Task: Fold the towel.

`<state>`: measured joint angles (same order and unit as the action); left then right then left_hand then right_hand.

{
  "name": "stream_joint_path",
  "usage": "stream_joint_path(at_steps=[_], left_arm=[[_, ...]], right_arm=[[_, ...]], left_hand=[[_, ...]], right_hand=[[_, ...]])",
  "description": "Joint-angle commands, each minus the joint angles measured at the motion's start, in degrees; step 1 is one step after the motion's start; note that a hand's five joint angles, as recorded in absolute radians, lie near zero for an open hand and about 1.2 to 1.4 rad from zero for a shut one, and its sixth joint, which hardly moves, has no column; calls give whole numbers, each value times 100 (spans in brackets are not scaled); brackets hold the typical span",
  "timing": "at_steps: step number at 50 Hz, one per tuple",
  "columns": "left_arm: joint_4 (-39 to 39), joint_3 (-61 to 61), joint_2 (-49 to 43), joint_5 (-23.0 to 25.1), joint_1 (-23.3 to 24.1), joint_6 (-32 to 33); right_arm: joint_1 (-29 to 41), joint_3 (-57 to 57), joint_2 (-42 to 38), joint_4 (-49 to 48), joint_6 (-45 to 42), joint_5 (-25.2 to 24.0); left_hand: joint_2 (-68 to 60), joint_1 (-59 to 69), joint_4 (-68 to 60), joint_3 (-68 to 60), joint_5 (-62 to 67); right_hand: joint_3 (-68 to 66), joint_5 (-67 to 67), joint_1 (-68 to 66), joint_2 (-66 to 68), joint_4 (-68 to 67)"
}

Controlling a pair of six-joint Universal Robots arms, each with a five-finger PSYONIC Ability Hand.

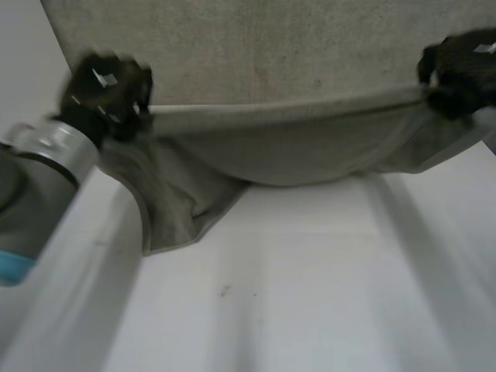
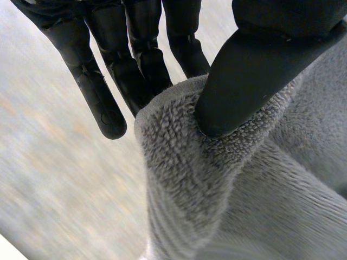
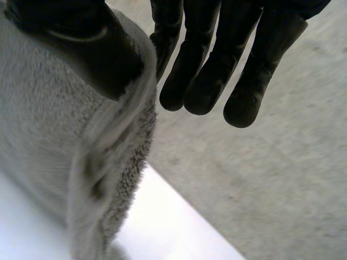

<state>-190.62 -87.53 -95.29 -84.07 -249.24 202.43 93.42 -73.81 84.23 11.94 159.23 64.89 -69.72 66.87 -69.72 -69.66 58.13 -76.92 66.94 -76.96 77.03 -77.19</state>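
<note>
A grey towel hangs over the far part of the white table. Its near edge is lifted and stretched between my two hands, and the cloth below sags in a loose fold. My left hand holds the left corner. In the left wrist view its thumb pinches the towel's hem against the fingers. My right hand holds the right corner. In the right wrist view its thumb presses the towel against a finger, with the other fingers straight beside it.
Bare white table stretches from the hanging fold toward me. My left forearm crosses the near left part of the table.
</note>
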Motion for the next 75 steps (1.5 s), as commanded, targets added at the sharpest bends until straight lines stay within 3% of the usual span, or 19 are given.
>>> stream_joint_path(at_steps=[1, 11, 19, 24, 27, 29, 32, 36, 42, 54, 59, 67, 75], left_arm=[[243, 305, 1345, 22, -81, -142], [1431, 965, 1294, 242, -283, -177], [1668, 1009, -69, 540, -459, -221], [1809, 1675, -1550, 540, -451, -221], [1809, 2011, -1844, 540, -442, -213], [1774, 2816, -2238, 540, -407, -256], [1495, 3721, -2310, 505, -337, -379], [758, 4155, -2179, 453, -214, -808], [-447, 3508, -1406, 198, -222, -1828], [-1039, 1264, -1396, 206, -345, -1839], [-1468, 159, -2202, 224, -398, -1383], [-1707, -458, -2986, 233, -398, -346], [-1707, -757, -2663, 233, -433, -81]], right_arm=[[-272, 1138, 646, 1098, 3, -275], [-360, 2353, 419, 2110, -23, -398], [-237, 2626, -821, 2770, -551, -310], [115, 2854, -1770, 2822, -1043, -82], [414, 3346, -2455, 2752, -1140, 199], [685, 4264, -3120, 2342, -1096, 645], [958, 5127, -3456, 1596, -930, 1094], [1029, 5254, -3326, 761, -396, 1359], [950, 4387, -2282, -304, 485, 1316], [924, 1721, -1902, -667, 3, 621], [897, 221, -2348, -982, -839, 560], [792, -546, -3140, -1054, -1429, 656], [493, -960, -2624, -1124, -1421, 560]], left_hand=[[-1028, 1313, -1028, -1034, 1187], [-1028, 1313, -1028, -1034, 1187], [-1028, 1313, -1028, -1034, 1187], [-1028, 1313, -1028, -1034, 1187], [-1028, 1313, -1028, -1034, 1187], [-1028, 1313, -1028, -1034, 1187], [-1028, 1313, -1028, -1034, 1187], [-1028, 1313, -1028, -1034, 1187], [-1028, 1313, -1028, -1034, 1187], [-1028, 1313, -1028, -1034, 1187], [-1028, 1313, -1028, -1034, 1187], [-1028, 1313, -1028, -1034, 1187], [-477, 762, -477, -482, 636]], right_hand=[[-308, 306, -304, 297, -281], [-308, 306, -304, 297, -281], [-308, 306, -304, 297, -281], [-308, 306, -304, 297, -281], [-308, 306, -304, 297, -281], [-308, 306, -304, 297, -281], [-308, 306, -304, 297, -281], [-308, 306, -304, 297, -281], [-308, 306, -304, 297, -281], [-308, 306, -304, 297, -281], [-308, 306, -304, 297, -281], [-308, 306, -304, 297, -281], [-308, 306, -304, 297, -281]])
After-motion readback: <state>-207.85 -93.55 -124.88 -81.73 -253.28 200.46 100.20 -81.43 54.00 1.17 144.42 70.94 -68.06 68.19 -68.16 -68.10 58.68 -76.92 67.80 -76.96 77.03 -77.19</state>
